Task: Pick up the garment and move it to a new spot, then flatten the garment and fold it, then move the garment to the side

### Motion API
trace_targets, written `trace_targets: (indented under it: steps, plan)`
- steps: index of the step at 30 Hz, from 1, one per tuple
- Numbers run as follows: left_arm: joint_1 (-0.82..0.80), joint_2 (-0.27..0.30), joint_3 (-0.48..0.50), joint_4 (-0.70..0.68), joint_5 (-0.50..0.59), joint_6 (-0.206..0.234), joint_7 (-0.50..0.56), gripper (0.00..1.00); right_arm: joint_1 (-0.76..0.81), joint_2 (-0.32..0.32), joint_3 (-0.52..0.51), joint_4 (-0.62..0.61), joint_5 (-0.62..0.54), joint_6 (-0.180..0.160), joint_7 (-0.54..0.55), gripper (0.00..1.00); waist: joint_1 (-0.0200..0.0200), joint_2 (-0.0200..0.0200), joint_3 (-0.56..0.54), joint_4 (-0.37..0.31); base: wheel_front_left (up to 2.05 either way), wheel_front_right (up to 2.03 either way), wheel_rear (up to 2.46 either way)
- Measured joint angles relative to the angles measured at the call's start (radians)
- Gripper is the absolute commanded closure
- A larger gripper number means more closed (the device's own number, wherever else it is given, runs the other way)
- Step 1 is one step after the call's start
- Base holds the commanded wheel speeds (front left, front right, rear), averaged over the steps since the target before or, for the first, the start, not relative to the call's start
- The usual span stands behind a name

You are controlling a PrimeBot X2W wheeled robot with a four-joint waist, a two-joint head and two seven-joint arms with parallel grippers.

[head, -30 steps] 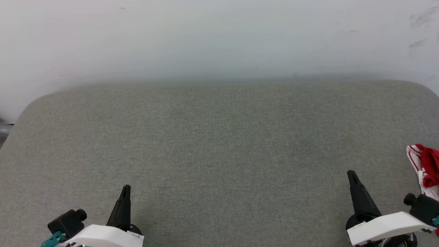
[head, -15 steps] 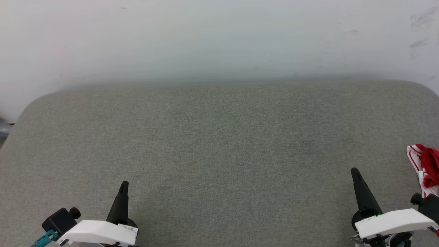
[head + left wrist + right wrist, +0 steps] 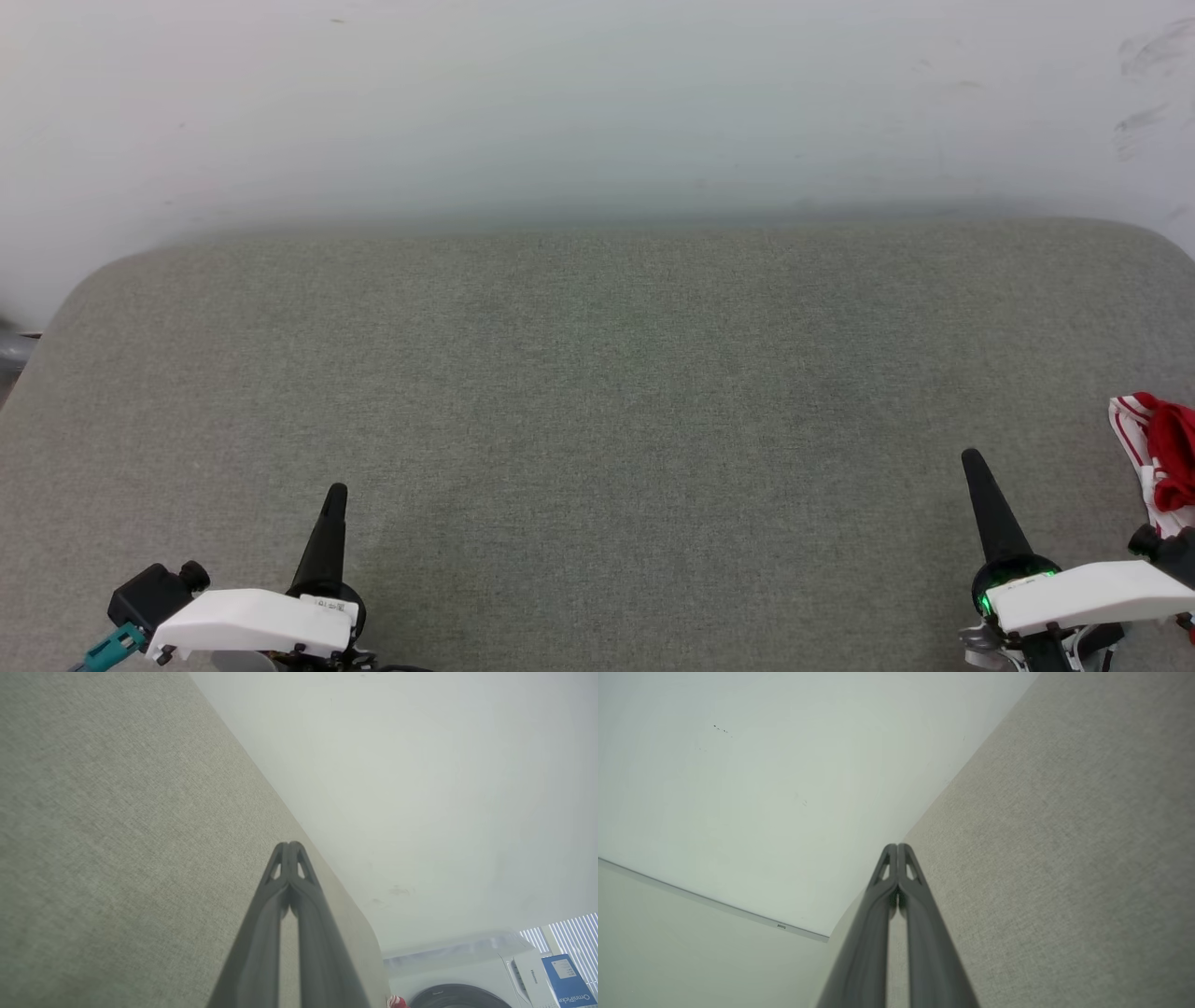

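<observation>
Both grippers shut and empty; the garment (image 3: 1158, 453) lies bunched at the right edge of the grey fabric surface (image 3: 597, 392).

Head view: left gripper (image 3: 334, 499) over the surface's near left, right gripper (image 3: 976, 467) over its near right, apart from the heap; most of it is cut off by the frame, lettering unseen; likely light, soft and floppy, best pinched at a raised fold or the striped hem. Left wrist view: jaws meet at the tips; a red-white scrap by the surface's corner, too small to judge. Right wrist view: jaws meet above the surface.
</observation>
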Motion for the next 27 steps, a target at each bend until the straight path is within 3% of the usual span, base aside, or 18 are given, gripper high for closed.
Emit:
trace_targets:
  steps: [27]
  plan:
    - [-0.036,-0.013,0.031,0.01,-0.244,-0.001,0.069,1.0,-0.035,0.002,-0.029,0.031,0.253,0.0,0.046,1.0,0.0,0.0,0.001,0.003,0.0,0.0,0.0]
